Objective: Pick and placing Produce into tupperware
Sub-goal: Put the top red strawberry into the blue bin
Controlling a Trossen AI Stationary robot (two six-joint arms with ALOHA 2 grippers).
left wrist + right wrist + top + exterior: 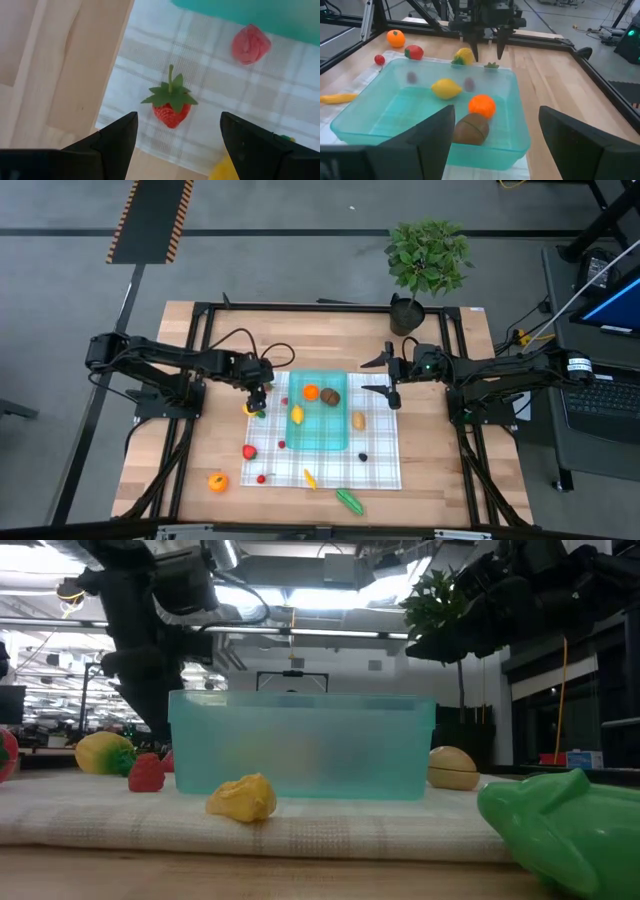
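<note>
High camera looked straight down over the whole bench. Low camera sat at bench level, close before the tupperware. The right wrist camera faced forward past its own tool, the left one down; all views shared that tupperware.

1 tupperware holds 3 produce pieces; 2 claws.

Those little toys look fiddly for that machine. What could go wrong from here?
The left hand hangs open over a tiny strawberry lying near the edge of the checked cloth; its fingers could nudge the berry away or snag the cloth. A yellow piece lies close beside that hand and might get bumped. The tupperware sits loose on the cloth, so a knock might shift it.
</note>
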